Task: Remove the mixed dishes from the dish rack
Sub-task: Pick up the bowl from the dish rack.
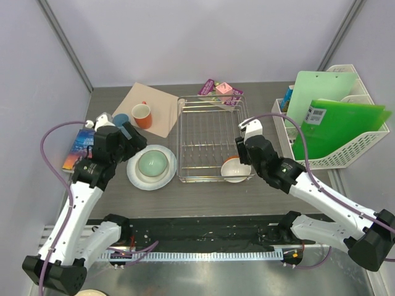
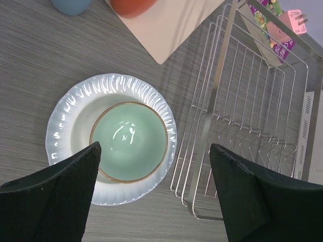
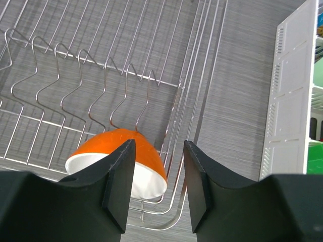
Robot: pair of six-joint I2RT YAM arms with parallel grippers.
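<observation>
- Hovering over the large white round plate [image 2: 75, 101], the left gripper [image 2: 154, 148] had its fingers spread wide and held nothing.
- That plate sat on the table [image 1: 203, 197] just left of the dish rack [image 1: 203, 132], with the pale green bowl [image 2: 128, 141] upright in its middle.
- The orange-red mug [image 1: 142, 115] stood on a beige mat [image 1: 157, 102] at the far left, its mouth facing up.
- The small light-blue cup [image 1: 121, 118] stood on the table just left of the mug, beside the mat's edge.
- The cream bowl with orange outside [image 3: 108, 156] was the one dish seen in the rack. It lay tilted in the near right corner, orange wall up and white inside facing the near side.
- The right gripper [image 3: 159, 146] hung low over that corner, its jaws partly apart and not pressed together.
- In the right wrist view the bowl's right edge showed in the gap between the fingers [image 3: 121, 186]. I could not tell whether either finger touched it.
- A white file basket [image 1: 345, 154] with green folders [image 1: 339, 120] stood to the right of the rack, apart from it.
</observation>
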